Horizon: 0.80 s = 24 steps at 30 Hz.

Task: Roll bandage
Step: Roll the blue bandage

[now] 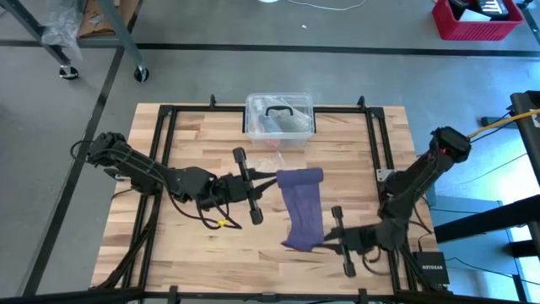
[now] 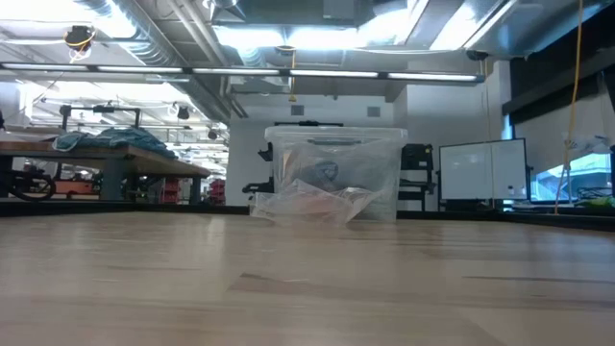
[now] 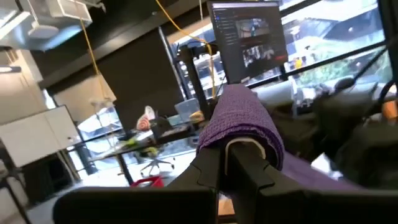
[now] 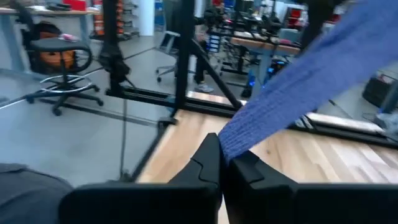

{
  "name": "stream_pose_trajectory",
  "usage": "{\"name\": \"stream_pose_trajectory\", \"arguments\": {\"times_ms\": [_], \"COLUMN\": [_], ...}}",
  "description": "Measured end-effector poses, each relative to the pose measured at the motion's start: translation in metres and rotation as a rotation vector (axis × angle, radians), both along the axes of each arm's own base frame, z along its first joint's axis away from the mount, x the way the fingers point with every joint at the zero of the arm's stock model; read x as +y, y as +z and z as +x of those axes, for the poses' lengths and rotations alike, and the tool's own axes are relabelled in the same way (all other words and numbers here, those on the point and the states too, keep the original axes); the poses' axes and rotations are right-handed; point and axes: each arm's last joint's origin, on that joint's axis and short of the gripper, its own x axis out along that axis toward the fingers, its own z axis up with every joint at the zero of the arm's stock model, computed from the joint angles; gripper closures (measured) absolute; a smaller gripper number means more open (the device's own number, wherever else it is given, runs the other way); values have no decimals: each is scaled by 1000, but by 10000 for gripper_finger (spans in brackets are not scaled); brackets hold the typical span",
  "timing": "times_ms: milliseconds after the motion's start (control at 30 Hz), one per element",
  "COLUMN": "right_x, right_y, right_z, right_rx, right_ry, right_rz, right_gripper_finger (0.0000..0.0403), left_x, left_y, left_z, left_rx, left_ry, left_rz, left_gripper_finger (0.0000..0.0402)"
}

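Bandage [image 1: 302,207] hangs stretched betw. both grippers over the middle of the wooden table [image 1: 186,262], running from near the clear box down toward the front edge, w/ a rolled-over fold at its far end. Left gripper [image 1: 268,179] sits at that far end, fingers closed tight on the bandage; in left wrist view the purple fabric [image 3: 242,121] drapes over the clamped fingertips [image 3: 245,155]. Right gripper [image 1: 325,245] is at the near end, also pinched shut on the fabric; right wrist view shows the strip [image 4: 298,81] rising diagonally away from its closed fingers [image 4: 211,162]. Clear plastic box w/ black handle [image 1: 279,116] stands at the table's far edge, crinkled wrapper [image 2: 307,204] just in front of it.
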Motion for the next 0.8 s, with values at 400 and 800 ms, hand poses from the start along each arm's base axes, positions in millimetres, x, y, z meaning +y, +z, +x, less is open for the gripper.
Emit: {"name": "stream_pose_trajectory", "arguments": {"times_ms": [400,800], "right_x": [37,21], "right_y": [99,211], "right_z": [1,3], "right_rx": [42,-63], "right_ry": [56,-61], "right_rz": [-172,-296], "right_gripper_finger": [400,398], "left_x": [4,-15], "left_y": [-23,-71], "left_z": [7,20], "left_rx": [77,219], "left_ry": [39,-47], "left_rz": [62,233], "left_gripper_finger": [399,399]}}
